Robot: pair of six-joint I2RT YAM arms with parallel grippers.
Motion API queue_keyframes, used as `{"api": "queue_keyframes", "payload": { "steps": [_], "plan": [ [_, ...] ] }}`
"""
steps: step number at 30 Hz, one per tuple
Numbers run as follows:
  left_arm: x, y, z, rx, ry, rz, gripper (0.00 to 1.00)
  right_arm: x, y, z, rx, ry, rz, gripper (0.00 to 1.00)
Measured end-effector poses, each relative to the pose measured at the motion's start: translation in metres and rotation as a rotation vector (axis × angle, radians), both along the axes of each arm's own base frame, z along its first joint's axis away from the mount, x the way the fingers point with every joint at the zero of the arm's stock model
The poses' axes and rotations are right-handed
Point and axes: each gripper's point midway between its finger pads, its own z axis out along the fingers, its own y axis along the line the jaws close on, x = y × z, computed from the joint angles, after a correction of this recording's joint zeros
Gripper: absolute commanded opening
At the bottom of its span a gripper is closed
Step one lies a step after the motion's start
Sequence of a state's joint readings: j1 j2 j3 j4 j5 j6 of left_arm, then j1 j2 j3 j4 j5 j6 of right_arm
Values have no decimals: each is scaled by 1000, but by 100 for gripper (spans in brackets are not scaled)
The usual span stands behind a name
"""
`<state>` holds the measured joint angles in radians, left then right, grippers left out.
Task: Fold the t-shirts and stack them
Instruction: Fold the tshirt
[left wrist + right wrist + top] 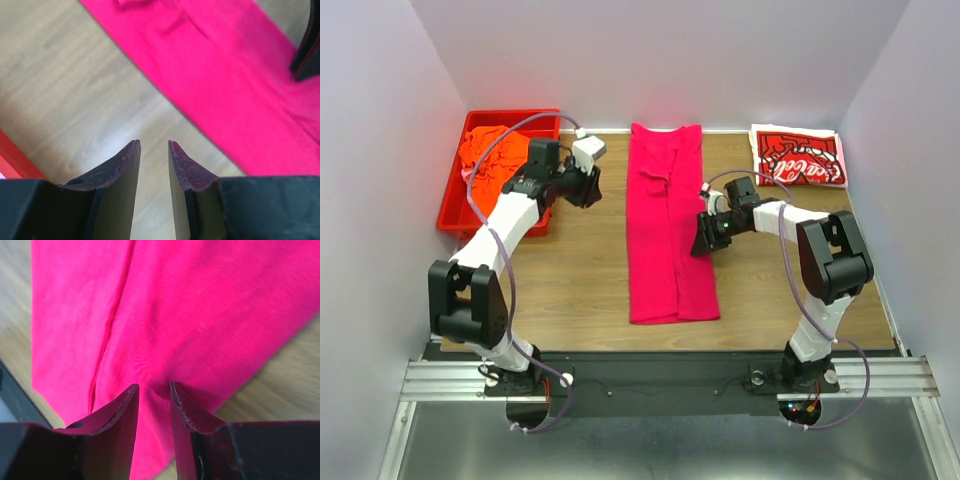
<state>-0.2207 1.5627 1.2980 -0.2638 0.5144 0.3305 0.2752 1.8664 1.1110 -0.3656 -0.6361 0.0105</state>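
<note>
A plain magenta t-shirt (665, 230) lies folded into a long narrow strip down the middle of the table. My right gripper (705, 240) sits low at the strip's right edge, about halfway along. In the right wrist view its fingers (154, 386) stand a narrow gap apart, with a pucker of the magenta cloth (200, 305) gathered between them. My left gripper (592, 190) hovers over bare wood left of the strip's upper part. Its jaws (154, 144) are slightly apart and empty, and the magenta shirt (225, 75) lies beyond them. A folded red-and-white Coca-Cola t-shirt (798, 157) rests at the back right.
A red plastic bin (455, 215) stands at the back left with a crumpled orange t-shirt (490, 150) inside. The right gripper's dark body (307, 50) shows at the right edge of the left wrist view. Grey walls close in the table on three sides.
</note>
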Motion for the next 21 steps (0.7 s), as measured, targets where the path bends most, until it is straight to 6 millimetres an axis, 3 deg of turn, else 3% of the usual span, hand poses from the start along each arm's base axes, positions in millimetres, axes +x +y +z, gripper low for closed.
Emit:
{"api": "queue_keyframes", "payload": {
  "steps": [6, 10, 15, 16, 18, 21],
  "plan": [
    [-45, 13, -29, 81, -16, -81, 38, -14, 13, 6, 54, 24, 50, 54],
    [-78, 17, -42, 143, -75, -188, 38, -36, 3, 24, 36, -27, 102, 61],
    [-148, -8, -64, 223, -198, -471, 44, -65, -13, 71, -16, -307, 230, 64],
    [-172, -18, -76, 236, -219, -565, 47, -74, -13, 76, -50, -382, 288, 64],
    [-210, -35, -96, 254, -243, -721, 52, -89, -12, 70, -112, -463, 389, 65],
    [-244, -47, -123, 290, -233, -862, 53, -137, -9, 39, -194, -500, 618, 66]
  ]
}}
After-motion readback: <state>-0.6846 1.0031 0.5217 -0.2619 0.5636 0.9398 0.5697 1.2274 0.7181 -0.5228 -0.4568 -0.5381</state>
